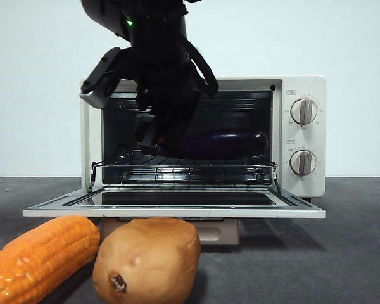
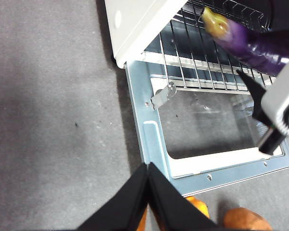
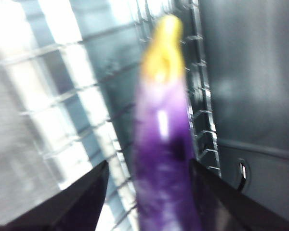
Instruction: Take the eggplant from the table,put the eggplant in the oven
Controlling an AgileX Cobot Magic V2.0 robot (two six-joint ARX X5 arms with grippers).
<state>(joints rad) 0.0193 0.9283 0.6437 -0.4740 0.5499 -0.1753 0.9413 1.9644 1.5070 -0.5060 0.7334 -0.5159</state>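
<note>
On the dark grey surface (image 1: pixel 354 253) in front: orange corn cob (image 1: pixel 38 256), brown potato (image 1: pixel 147 259). Behind, cream-white toaster oven (image 1: pixel 304 85), door down. Right gripper (image 1: pixel 153 142) fingers straddle glossy purple eggplant (image 1: pixel 225 143) over the wire rack (image 1: pixel 183 166). Left gripper (image 2: pixel 148 166) fingers closed, empty.

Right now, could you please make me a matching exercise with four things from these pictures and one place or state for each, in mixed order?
Things:
1. eggplant
2. potato
3. oven door
4. left gripper

Places or states:
A. folded down flat, open
B. shut, above the table beside the door
C. inside the oven, over the rack, between the right gripper fingers
D. on the table in front of the oven, next to the corn

Pairs: 1-C, 2-D, 3-A, 4-B
</note>
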